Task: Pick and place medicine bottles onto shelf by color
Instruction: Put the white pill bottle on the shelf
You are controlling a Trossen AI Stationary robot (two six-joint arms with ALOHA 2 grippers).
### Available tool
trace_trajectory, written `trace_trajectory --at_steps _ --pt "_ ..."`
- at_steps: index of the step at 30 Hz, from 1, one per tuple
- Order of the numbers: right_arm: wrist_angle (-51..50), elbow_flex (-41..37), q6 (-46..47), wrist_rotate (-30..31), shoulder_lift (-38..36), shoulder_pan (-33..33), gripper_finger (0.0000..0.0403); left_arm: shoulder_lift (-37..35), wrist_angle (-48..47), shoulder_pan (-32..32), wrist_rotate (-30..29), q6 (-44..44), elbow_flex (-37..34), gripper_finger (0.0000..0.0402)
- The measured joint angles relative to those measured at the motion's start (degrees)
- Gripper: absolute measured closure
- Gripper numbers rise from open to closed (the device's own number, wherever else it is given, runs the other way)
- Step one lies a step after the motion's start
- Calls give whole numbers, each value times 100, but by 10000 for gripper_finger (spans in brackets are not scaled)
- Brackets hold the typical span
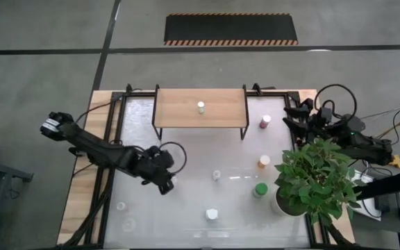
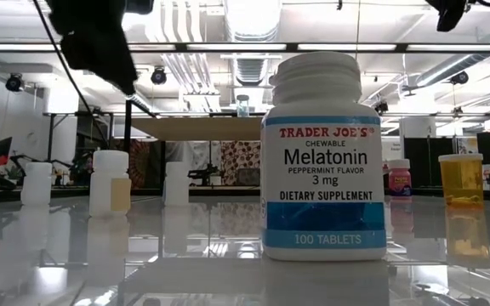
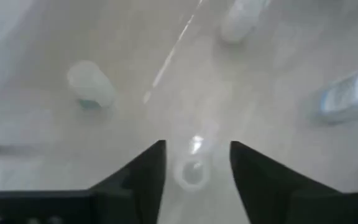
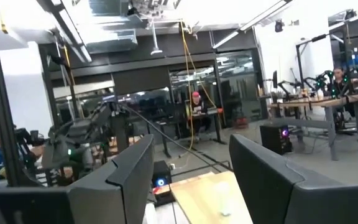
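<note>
High view: a glossy white bench [image 1: 186, 229] with pale wood edges stands on a grey concrete floor, where a black mat [image 1: 230, 28] with striped borders lies beyond it. The low view looks across the mirror-like top into a workshop of white ducts, strip lights and dark frames.

At the far side of the bench stands the shelf [image 1: 179, 107], a flat light-wood board on thin black legs, carrying one small white-capped bottle [image 1: 201, 107]. Right of it on the bench are a pink-maroon bottle [image 1: 264, 122], an orange bottle [image 1: 263, 162] and a green bottle [image 1: 260, 189], the last just beside a leafy potted plant [image 1: 316, 175]. A white melatonin bottle [image 2: 323, 157] with a ribbed cap and a blue label fills the low view, upright near the front edge. Its contents cannot be seen. Several pale bottles are scattered over the left half of the bench.

The left gripper [image 1: 164, 182] hangs well above the left middle of the bench, its dark fingers [image 3: 143, 179] spread, with a small pale cap [image 3: 192, 172] showing on the surface in the gap between them, gripped by neither. The right gripper [image 1: 295, 119] waits at the far right corner, its fingers apart and holding nothing.
</note>
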Motion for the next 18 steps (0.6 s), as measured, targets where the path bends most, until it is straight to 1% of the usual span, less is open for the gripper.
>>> trace_trajectory --at_steps 3,5,8,11,16,18 --pt "41 -21 4 0 -12 0 202 297 37 -9 -43 699 -6 180" --pt "1 -28 5 0 -15 0 202 493 -21 -15 -6 913 -9 158" --pt "-3 -30 8 0 -21 0 202 728 -122 -17 32 985 9 135" --pt "-7 -30 -6 -2 -13 0 202 929 -160 -17 115 1057 -12 126" --pt "-16 -30 -6 -1 -15 0 202 1130 -111 -17 497 1072 -14 125" --pt "-20 -30 -6 0 -13 0 202 1218 -158 -17 558 1074 -20 125"
